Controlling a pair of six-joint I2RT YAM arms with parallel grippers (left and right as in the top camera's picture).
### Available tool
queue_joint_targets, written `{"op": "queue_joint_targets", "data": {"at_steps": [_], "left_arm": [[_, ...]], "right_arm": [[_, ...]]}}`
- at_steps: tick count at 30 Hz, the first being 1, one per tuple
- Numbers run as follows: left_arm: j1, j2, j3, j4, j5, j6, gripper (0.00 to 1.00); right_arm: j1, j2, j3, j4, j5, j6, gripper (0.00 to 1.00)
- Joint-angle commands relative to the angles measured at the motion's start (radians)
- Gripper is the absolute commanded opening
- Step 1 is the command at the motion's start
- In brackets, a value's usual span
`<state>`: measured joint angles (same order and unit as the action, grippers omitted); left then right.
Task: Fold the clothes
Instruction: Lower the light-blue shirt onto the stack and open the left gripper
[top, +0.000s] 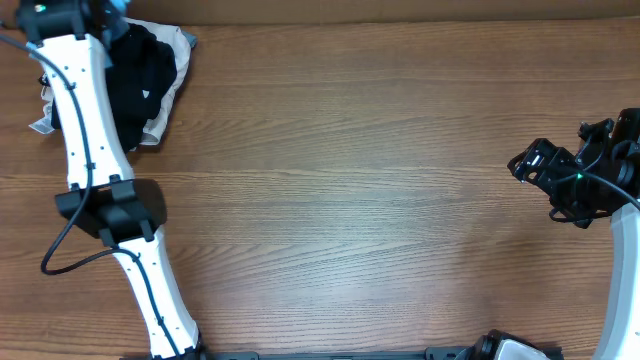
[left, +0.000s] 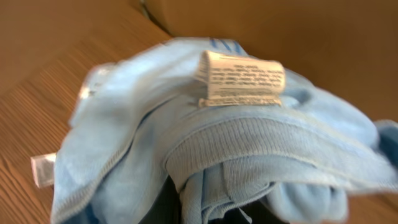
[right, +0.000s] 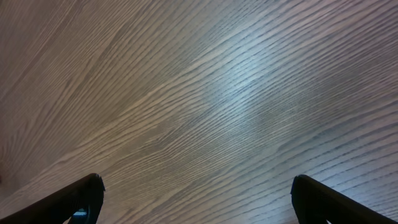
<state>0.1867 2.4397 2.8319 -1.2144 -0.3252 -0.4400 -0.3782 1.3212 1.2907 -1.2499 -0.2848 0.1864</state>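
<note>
The clothes (left: 249, 143), a light sky-blue T-shirt, fill the left wrist view as a bunched heap. Its ribbed collar and white neck label (left: 242, 78) face the camera. My left gripper (top: 100, 12) is at the far left corner of the table, shut on the bunched blue fabric; the cloth hides its fingers. Only a sliver of the blue shirt (top: 118, 5) shows overhead. At the right side of the table my right gripper (top: 522, 165) hangs open over bare wood (right: 199, 93), nothing between its fingers (right: 81, 199).
A black garment (top: 140, 75) lies on a beige cloth (top: 178, 85) at the far left, under the left arm (top: 85, 110). A brown cardboard wall (left: 280, 31) runs along the back edge. Wooden tabletop (top: 350, 180) spans the middle.
</note>
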Motion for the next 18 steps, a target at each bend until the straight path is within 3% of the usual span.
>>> {"op": "queue_joint_targets", "data": {"at_steps": [1,2,3,4,5,6,7,11,15,18], "left_arm": [[-0.034,0.008,0.015,-0.030,0.012,-0.017,0.06],[-0.042,0.008,0.015,-0.045,0.012,-0.017,0.09],[-0.050,0.008,0.015,-0.063,0.012,-0.017,0.21],[-0.056,0.008,0.015,-0.079,0.012,-0.016,0.49],[-0.061,0.008,0.015,-0.100,0.012,-0.016,0.83],[-0.064,0.008,0.015,-0.119,0.012,-0.016,0.96],[-0.068,0.008,0.015,-0.134,0.012,-0.011,1.00],[-0.074,0.006,0.015,-0.173,0.024,0.051,1.00],[-0.078,-0.014,0.021,-0.153,0.154,0.248,1.00],[-0.078,-0.043,0.045,-0.109,0.181,0.315,1.00]], "right_arm": [[-0.002,-0.003,0.012,0.003,-0.009,-0.005,1.00],[-0.002,-0.003,0.012,0.002,-0.009,-0.005,1.00],[-0.002,-0.003,0.012,0.002,-0.009,-0.005,1.00],[-0.002,-0.003,0.012,0.002,-0.009,-0.005,1.00],[-0.002,-0.003,0.012,0.002,-0.009,-0.005,1.00],[-0.002,-0.003,0.012,0.002,-0.009,-0.005,1.00],[-0.002,-0.003,0.012,0.002,-0.009,-0.005,1.00],[-0.002,-0.003,0.011,0.003,-0.009,-0.005,1.00],[-0.002,-0.003,0.011,0.003,-0.009,-0.005,1.00],[-0.002,-0.003,0.010,0.002,-0.009,-0.006,1.00]]}}
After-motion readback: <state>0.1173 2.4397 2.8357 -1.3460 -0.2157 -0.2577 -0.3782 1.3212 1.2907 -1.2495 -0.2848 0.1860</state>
